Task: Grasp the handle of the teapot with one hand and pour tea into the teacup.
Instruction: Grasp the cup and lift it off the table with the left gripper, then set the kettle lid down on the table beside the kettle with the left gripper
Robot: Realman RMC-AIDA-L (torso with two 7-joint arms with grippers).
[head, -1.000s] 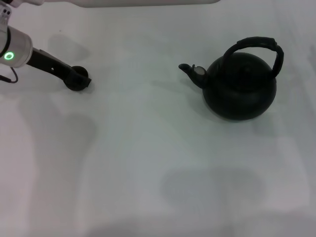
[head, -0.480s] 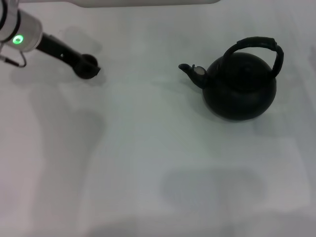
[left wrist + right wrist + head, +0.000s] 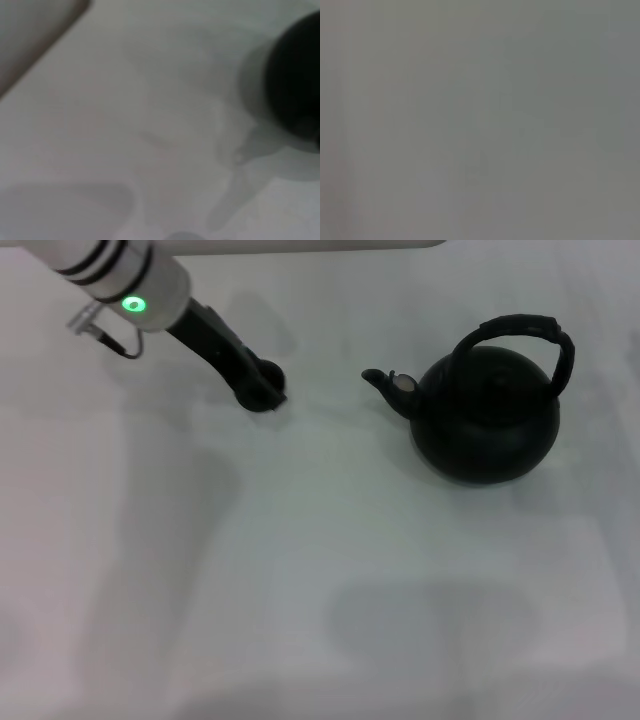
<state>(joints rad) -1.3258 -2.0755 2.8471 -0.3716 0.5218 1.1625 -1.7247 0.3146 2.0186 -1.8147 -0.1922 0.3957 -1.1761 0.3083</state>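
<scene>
Near us the white table (image 3: 300,570) lies wide and bare. Farther back, our left gripper (image 3: 262,390) reaches in from the far left edge, its dark tip at the teacup (image 3: 268,386); we cannot tell how wide it is. The teapot (image 3: 487,418) stands upright on the right, handle (image 3: 520,332) arched on top, its spout toward our gripper, with open room between them.

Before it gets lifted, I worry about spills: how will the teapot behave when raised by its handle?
The teapot looks large and round-bodied, so probably heavy. Hanging from the arched handle, it may swing. Its spout sits high, so spills seem unlikely until it is tilted.
</scene>
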